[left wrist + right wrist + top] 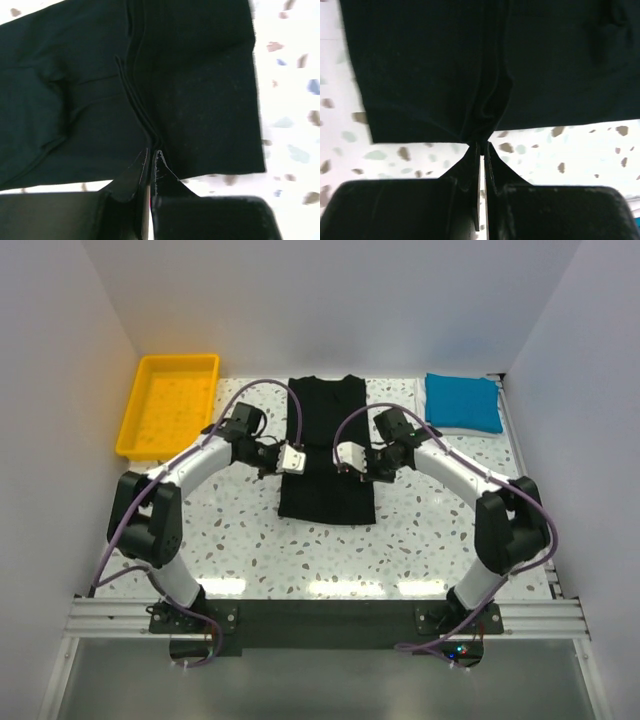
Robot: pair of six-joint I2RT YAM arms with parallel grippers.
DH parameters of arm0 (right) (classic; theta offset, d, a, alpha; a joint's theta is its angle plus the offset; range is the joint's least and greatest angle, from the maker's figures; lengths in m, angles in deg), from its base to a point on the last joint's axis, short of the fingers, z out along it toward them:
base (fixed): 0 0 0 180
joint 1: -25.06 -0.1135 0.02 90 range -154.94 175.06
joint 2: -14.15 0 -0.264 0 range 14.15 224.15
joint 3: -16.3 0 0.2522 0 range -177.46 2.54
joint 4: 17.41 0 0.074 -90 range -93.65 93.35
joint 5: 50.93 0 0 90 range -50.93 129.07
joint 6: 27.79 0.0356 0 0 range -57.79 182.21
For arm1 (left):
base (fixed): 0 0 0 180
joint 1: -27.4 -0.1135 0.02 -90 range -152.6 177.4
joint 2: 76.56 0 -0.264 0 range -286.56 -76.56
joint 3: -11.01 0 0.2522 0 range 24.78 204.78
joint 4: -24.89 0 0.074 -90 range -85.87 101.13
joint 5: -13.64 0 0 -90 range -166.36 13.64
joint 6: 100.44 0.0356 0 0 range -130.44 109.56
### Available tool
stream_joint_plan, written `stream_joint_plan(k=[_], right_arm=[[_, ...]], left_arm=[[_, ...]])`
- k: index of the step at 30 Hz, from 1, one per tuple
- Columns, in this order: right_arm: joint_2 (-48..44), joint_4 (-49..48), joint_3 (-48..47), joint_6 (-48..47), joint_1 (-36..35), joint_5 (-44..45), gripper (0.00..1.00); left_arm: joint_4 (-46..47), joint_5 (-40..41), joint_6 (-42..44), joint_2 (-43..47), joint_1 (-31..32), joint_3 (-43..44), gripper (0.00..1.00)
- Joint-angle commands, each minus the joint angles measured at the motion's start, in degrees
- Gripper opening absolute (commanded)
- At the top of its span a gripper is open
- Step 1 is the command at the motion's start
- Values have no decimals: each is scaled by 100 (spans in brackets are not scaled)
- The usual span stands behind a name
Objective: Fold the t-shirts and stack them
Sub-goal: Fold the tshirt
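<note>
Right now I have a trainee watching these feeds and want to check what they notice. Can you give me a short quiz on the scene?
1. True or false: the left gripper and the right gripper are each shut on the black t-shirt.
2. Where does the blue t-shirt lie? A: at the far right corner of the table; B: at the near left corner; C: on top of the black t-shirt.
3. What colour is the tray at the far left?
Key: 1 true; 2 A; 3 yellow.
</note>
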Motion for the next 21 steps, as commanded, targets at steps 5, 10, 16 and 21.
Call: stream_joint_plan(k=[5,10,16,21], right_arm=[[1017,-327,-1308,-531,446,-275,0],[1729,-380,-1908,-601,675,-275,0],[2247,-678,-2110,-680,771,-65,0],[2494,-854,-2225,-707,789,50,0]], left_arm=[[675,-44,187,-921,-283,1154,0],[1034,17,292,-1554,-371,1586,0],[1490,131,293,-2073,-424,1859,0],[1852,184,187,-2241,-494,1832,0]])
